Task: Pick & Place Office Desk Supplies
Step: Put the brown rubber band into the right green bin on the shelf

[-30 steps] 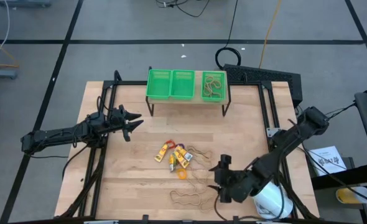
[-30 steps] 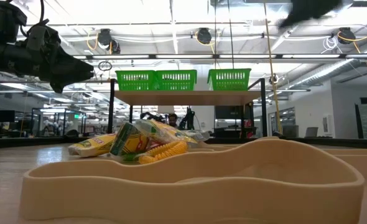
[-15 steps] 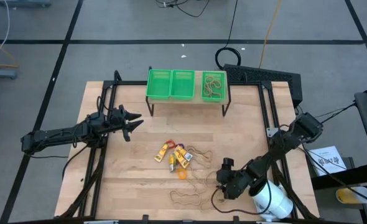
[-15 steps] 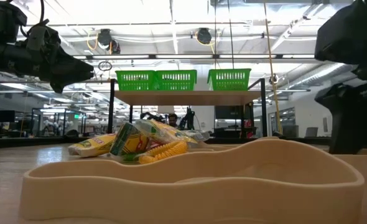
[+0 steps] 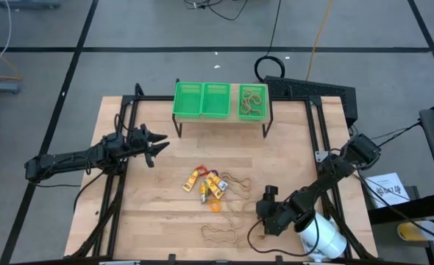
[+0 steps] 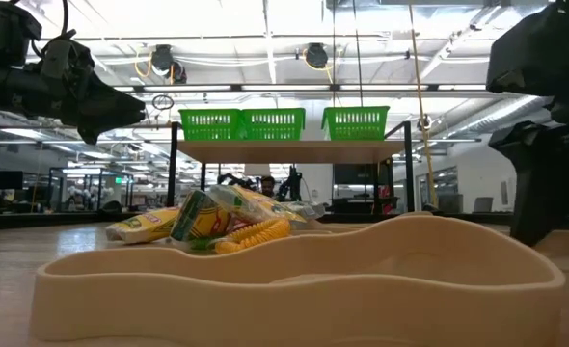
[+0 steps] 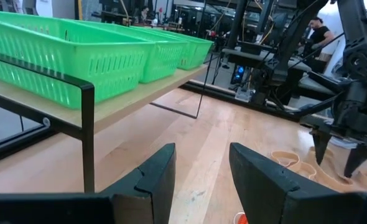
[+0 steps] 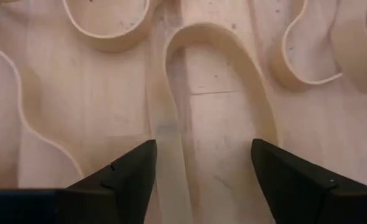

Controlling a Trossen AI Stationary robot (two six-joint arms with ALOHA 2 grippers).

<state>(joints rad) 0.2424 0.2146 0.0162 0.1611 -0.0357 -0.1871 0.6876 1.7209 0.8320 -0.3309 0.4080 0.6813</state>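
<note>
Tan rubber bands [image 5: 237, 213] lie flat on the wooden table near its front edge, with more nearby [image 5: 221, 234]. A pile of yellow oblong packets [image 5: 206, 184] and an orange ring [image 5: 215, 207] lie at mid-table. My right gripper [image 5: 263, 213] is open and points down close over the rubber bands. In the right wrist view [image 8: 202, 168] its fingers stand on either side of one loop [image 8: 216, 68] and touch nothing I can see. It also shows in the low view [image 6: 545, 193]. My left gripper [image 5: 157, 144] waits open and empty, raised at the table's left [image 7: 202, 155].
Three green baskets [image 5: 218, 99] stand on a raised shelf at the far edge; the right one holds rubber bands [image 5: 251, 103]. A large white cylinder [image 5: 321, 235] lies at the front right, just to the right of my right gripper. Black frame rails [image 5: 114, 184] run along both table sides.
My right gripper has come down toward the table over the rubber bands at the front and has stayed open. The rubber bands and the packets have not moved.
</note>
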